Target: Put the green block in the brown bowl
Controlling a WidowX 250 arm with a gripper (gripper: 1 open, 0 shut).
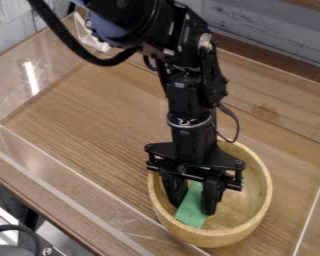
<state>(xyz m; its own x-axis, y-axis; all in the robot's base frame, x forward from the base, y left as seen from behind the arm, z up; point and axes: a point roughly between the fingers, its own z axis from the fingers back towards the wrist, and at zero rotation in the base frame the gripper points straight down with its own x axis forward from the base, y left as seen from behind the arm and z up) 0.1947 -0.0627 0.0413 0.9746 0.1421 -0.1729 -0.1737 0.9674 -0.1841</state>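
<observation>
The brown bowl [262, 196] sits on the wooden table at the lower right, light wood with a thick rim. My gripper [192, 203] hangs straight down over the bowl's left half, its black fingers reaching into the hollow. The green block [190, 213] stands tilted between the fingers, and the gripper is shut on it. The block's lower end is inside the bowl near the bottom; I cannot tell whether it touches the wood.
The wooden table [96, 110] is ringed by clear plastic walls, with one edge [69, 170] running along the front left. Black cables [76, 45] loop from the arm at the top left. A grey panel wall stands at the back.
</observation>
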